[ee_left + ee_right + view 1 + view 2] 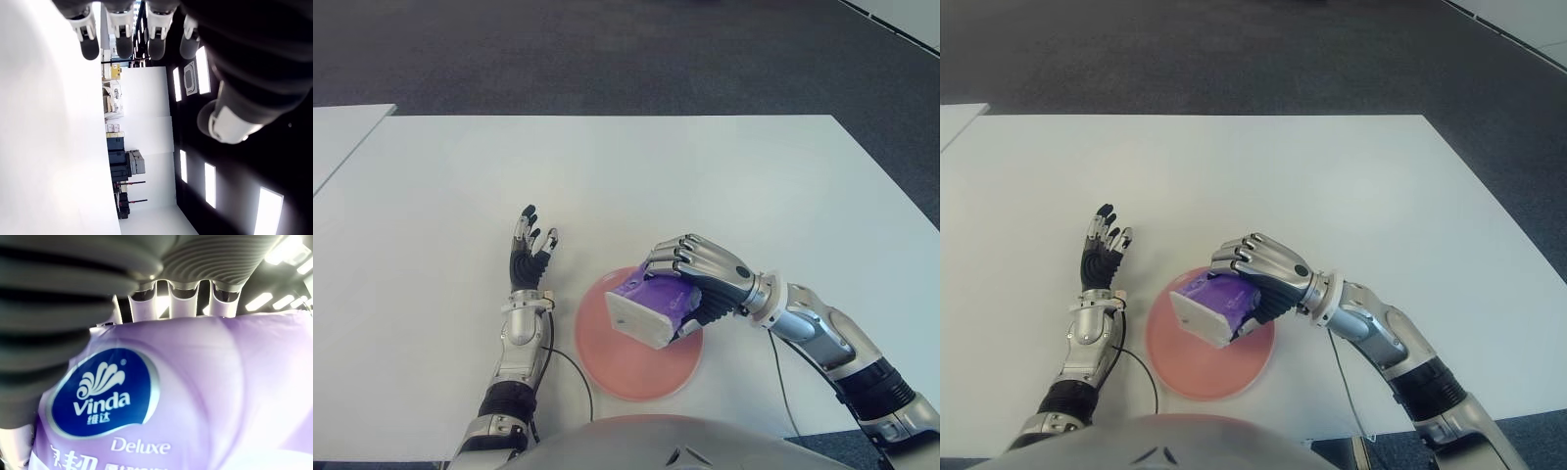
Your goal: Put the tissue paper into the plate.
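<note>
Pink plate (617,377) sits under the tissue pack (651,309), clenched in right hand (690,284) fingers; tilted release risks tipping onto bench (705,186); left hand (530,257) fingers released beside plate.

Head stereo pair looks forward and down from above the white table (705,176); both eyes share the same tabletop, slightly offset. Left wrist cam faces out past its own fingertips (90,49) into the room. Right wrist cam sits tight against the tissue pack (195,396).
</note>
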`<move>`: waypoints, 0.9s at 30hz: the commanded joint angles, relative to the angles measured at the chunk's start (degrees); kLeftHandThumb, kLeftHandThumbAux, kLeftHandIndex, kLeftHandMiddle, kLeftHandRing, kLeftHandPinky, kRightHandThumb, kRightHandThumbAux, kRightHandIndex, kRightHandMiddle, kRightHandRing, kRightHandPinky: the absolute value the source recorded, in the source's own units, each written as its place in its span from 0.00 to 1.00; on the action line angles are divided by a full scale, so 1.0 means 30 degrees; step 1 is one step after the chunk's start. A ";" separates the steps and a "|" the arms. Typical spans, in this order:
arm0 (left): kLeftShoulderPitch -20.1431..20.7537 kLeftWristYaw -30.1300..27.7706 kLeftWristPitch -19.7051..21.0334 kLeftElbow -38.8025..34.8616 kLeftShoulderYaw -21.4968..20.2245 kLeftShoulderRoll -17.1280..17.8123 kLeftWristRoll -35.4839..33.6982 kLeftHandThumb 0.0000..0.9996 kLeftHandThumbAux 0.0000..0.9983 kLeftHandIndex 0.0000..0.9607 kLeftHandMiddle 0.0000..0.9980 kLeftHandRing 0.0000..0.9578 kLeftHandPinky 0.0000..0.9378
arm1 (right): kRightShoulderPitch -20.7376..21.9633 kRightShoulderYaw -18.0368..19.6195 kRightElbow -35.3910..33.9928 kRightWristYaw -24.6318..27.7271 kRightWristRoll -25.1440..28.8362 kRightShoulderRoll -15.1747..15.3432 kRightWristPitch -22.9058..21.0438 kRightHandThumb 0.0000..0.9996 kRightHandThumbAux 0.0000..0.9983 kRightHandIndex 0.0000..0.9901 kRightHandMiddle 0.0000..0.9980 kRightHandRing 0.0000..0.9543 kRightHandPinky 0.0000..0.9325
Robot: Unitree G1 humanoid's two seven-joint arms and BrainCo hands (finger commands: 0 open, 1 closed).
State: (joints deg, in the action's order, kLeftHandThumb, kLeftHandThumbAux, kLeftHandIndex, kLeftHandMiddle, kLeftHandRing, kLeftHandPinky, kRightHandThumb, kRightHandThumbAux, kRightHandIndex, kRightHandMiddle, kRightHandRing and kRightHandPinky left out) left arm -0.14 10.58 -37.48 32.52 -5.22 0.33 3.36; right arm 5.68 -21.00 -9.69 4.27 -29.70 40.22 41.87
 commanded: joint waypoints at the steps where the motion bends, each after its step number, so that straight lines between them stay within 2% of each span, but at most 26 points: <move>1: -0.1196 0.0096 -0.0095 0.1802 0.0156 -0.0117 0.0382 0.15 0.62 0.07 0.03 0.00 0.00 | 0.0037 0.0491 -0.0330 0.1001 0.0005 -0.0089 0.0041 0.86 0.68 0.41 0.55 0.88 0.91; 14: -0.0967 -0.0138 -0.0179 0.2144 0.0063 -0.0047 0.0138 0.16 0.64 0.07 0.03 0.00 0.00 | -0.0194 0.1453 -0.0465 0.0846 -0.2428 -0.0633 0.0617 0.86 0.67 0.41 0.55 0.90 0.90; 18: -0.0907 -0.0080 -0.0331 0.2254 0.0065 -0.0088 0.0171 0.17 0.64 0.07 0.04 0.00 0.01 | 0.0107 0.1500 0.0105 0.0432 -0.3174 -0.1030 0.0785 0.86 0.67 0.41 0.55 0.90 0.90; 22: -0.0936 0.0017 -0.0395 0.2188 0.0132 -0.0036 0.0356 0.17 0.64 0.07 0.04 0.00 0.01 | 0.0386 0.1475 0.0494 0.0256 -0.3554 -0.1233 0.1021 0.86 0.67 0.41 0.54 0.90 0.90; 27: -0.0989 -0.0056 -0.0266 0.2021 0.0153 0.0033 0.0348 0.16 0.64 0.06 0.04 0.00 0.00 | 0.0597 0.1282 0.0694 0.0943 -0.3095 -0.1232 0.0988 0.86 0.67 0.41 0.54 0.90 0.90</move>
State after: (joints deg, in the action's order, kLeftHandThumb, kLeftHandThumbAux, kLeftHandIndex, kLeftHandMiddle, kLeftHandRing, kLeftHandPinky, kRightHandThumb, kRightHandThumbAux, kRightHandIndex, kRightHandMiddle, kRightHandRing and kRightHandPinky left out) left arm 1.04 10.56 -38.36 34.07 -5.43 0.53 3.09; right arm 6.52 -16.96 -8.23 6.06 -39.47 36.71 44.25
